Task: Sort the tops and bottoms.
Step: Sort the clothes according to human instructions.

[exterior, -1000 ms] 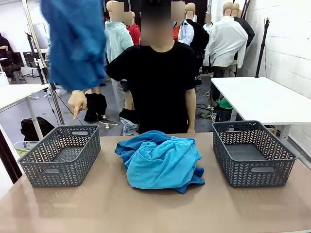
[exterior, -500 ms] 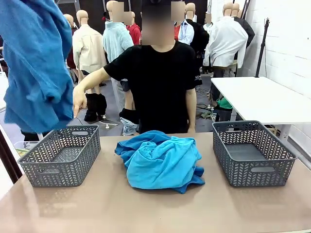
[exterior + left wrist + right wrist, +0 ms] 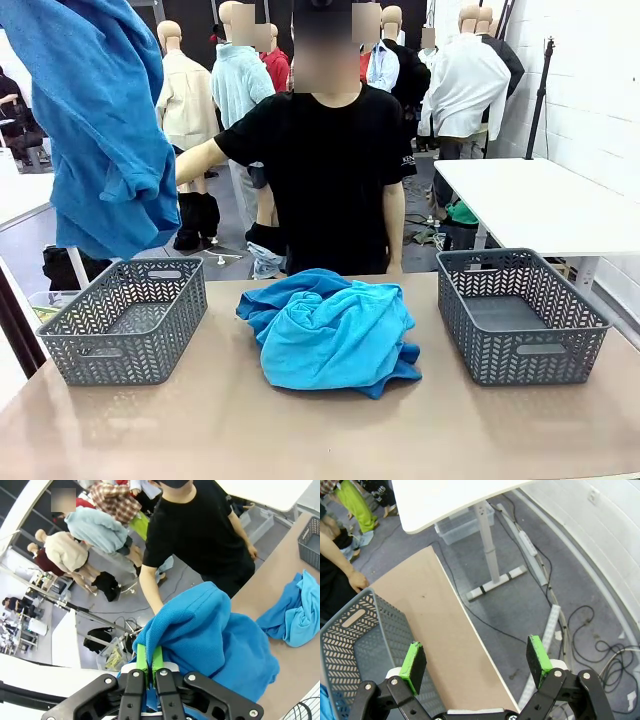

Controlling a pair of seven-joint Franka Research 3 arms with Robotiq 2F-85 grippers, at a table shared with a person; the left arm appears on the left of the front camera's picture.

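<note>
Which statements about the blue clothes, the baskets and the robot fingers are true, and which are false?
1. The left fingers are shut on a blue garment. True.
2. The right fingers hold a garment. False: they are open and hold nothing.
3. The pile of blue garments lies in the right basket. False: it lies on the table, between the two baskets.
4. The left basket has nothing in it. True.
</note>
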